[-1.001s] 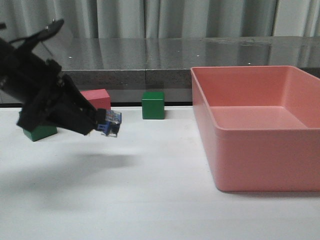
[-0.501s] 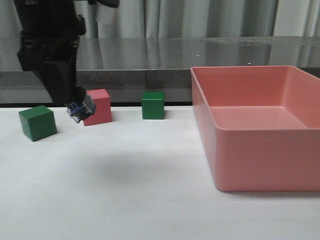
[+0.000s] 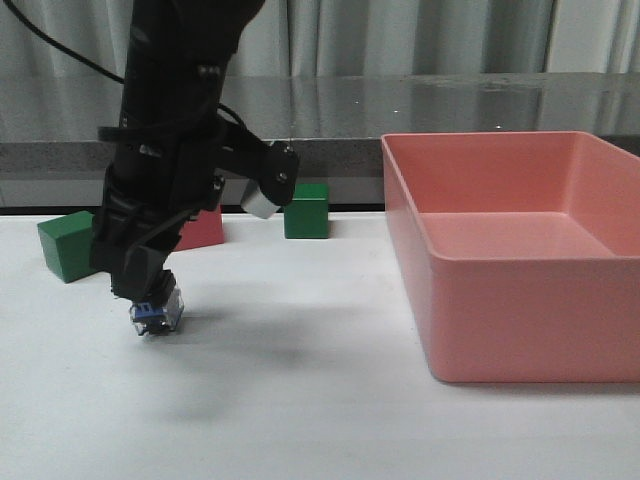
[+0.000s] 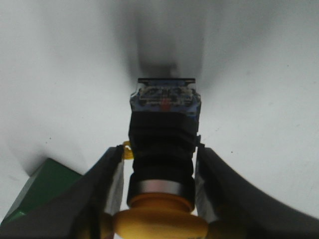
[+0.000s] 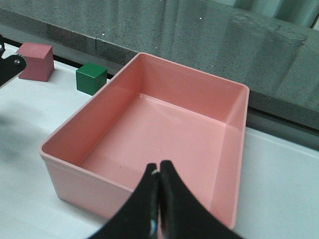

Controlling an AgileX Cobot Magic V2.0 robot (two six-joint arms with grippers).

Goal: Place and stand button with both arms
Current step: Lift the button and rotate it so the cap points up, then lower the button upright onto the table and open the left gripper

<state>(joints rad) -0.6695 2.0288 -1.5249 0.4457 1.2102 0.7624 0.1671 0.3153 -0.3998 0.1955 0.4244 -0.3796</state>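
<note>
My left gripper points straight down at the left of the white table and is shut on the button. Only the button's blue-grey base shows below the fingers in the front view, at or just above the table top. In the left wrist view the button sits between the two fingers, base away from the camera, with black body, silver collar and yellow cap nearest. My right gripper is shut and empty, hovering above the near wall of the pink bin. It is out of the front view.
A large pink bin fills the right side and shows in the right wrist view. A green cube, a pink cube and another green cube stand along the back. A green cube edge shows in the left wrist view.
My left arm has swung from a sideways tilt to pointing straight down. It has carried the button forward and down to the table surface. The cubes and bin have not moved.
</note>
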